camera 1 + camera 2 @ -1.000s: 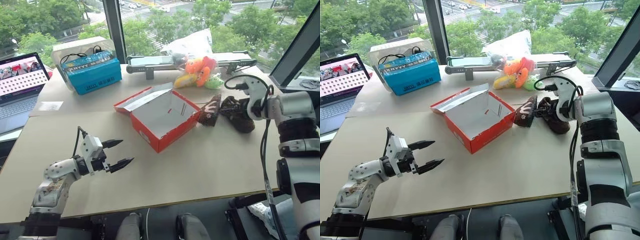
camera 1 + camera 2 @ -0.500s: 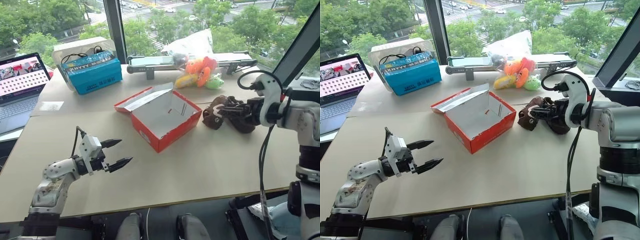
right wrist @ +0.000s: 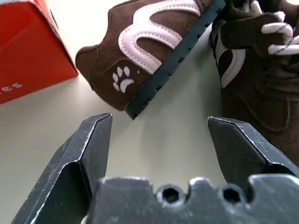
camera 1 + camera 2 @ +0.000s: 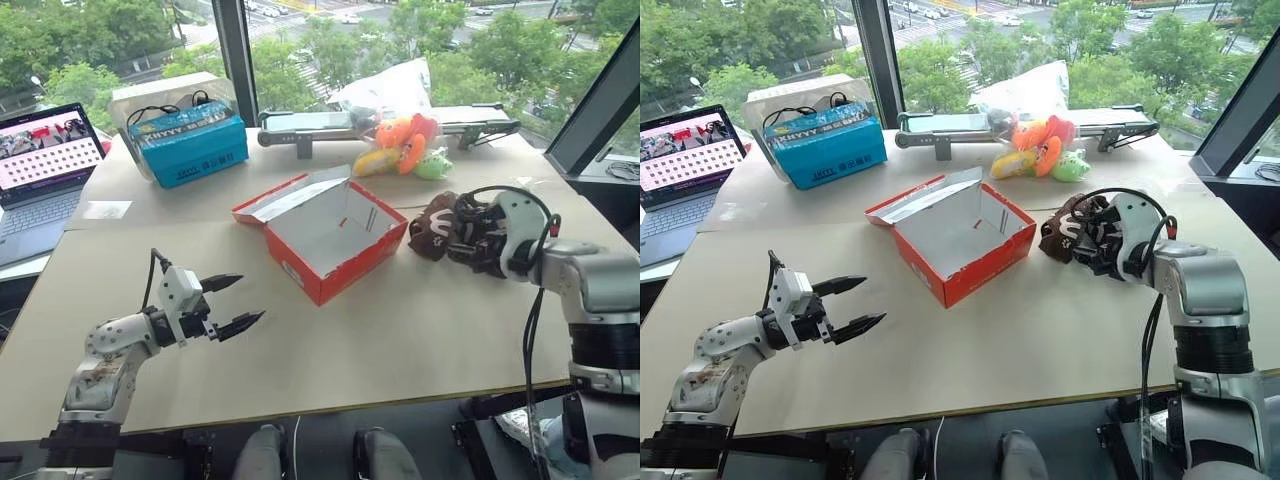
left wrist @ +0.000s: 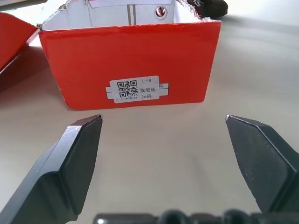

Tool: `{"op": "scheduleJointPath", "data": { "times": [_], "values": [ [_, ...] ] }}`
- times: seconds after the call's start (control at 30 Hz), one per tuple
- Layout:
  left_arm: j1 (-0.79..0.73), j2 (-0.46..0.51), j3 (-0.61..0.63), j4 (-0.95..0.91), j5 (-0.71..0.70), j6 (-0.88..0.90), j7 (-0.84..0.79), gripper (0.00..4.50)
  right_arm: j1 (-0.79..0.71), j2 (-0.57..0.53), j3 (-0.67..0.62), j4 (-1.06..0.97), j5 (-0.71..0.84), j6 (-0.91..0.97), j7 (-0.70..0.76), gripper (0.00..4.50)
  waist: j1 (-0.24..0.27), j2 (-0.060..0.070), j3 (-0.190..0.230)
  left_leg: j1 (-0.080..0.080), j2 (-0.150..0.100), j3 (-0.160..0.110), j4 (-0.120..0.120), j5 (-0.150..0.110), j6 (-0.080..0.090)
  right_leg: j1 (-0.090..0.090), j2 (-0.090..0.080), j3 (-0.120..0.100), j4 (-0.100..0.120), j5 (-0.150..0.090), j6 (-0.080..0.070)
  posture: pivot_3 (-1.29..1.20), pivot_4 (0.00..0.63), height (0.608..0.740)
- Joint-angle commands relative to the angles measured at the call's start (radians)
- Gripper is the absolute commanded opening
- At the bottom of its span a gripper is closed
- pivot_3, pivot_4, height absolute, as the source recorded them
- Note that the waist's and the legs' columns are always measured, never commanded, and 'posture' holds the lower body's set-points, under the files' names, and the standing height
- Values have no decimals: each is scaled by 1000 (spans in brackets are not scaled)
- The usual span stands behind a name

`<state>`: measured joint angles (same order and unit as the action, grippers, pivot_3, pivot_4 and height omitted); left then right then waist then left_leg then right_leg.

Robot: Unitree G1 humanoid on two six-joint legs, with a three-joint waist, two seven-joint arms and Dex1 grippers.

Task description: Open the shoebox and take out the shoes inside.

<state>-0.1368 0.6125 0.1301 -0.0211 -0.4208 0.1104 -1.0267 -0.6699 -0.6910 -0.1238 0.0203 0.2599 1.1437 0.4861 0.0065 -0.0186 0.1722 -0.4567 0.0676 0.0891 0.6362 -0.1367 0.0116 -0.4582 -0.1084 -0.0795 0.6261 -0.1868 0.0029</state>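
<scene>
Shoebox (image 4: 335, 235) sits open and looks empty on the worktop (image 4: 420, 330), ahead of the left jaws (image 4: 232, 303), spread and idle. Both shoes (image 3: 187, 51) lie just beyond the right jaws (image 3: 159, 126), parted, gripping nothing. Task looks essentially done.

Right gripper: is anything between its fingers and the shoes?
Nothing visible. The right gripper is open, with only bare table between it and the shoes, which lie outside the shoebox.

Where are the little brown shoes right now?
The shoes lie on the table, out of the box, just right of the open red shoebox, in front of the right gripper.
</scene>
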Motion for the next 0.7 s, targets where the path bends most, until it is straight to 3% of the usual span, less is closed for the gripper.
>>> {"op": "scheduleJointPath", "data": {
  "times": [0.03,0.17,0.3,0.5,0.63,0.7],
  "values": [
    [-2,5,13,-6,1,-19,4,4500,-69,6,3,61,-32,-78,-33,3853,-1,0,0,0,0,0,1,-3,-5,0,0,0,0,0,-1,0,150,740],
    [-5,4,13,-8,2,-20,8,4500,-104,-2,38,125,-74,-136,-49,3853,-1,0,0,0,0,0,1,-3,-6,0,0,0,0,0,-1,0,150,740],
    [5,7,33,-14,-1,-19,30,4500,-31,-15,14,49,-92,-176,-70,3853,4,0,0,-1,-1,0,1,-2,-2,0,0,0,0,2,3,0,150,740],
    [28,-39,116,-12,9,-39,181,4500,235,47,-224,-264,-50,-203,-140,3853,8,0,0,-2,-1,0,0,0,2,0,0,0,-1,2,5,0,150,740],
    [34,-67,146,-10,30,-54,259,4500,371,54,-264,-368,-80,-207,-187,3853,7,0,0,-1,0,-1,2,-4,-5,1,0,0,-1,1,3,0,150,740],
    [16,-111,176,54,87,-71,403,4500,453,99,-288,-418,-72,-186,-213,3853,4,0,-1,0,0,0,3,-4,-5,2,0,1,-1,0,1,0,150,740]
  ]
}}
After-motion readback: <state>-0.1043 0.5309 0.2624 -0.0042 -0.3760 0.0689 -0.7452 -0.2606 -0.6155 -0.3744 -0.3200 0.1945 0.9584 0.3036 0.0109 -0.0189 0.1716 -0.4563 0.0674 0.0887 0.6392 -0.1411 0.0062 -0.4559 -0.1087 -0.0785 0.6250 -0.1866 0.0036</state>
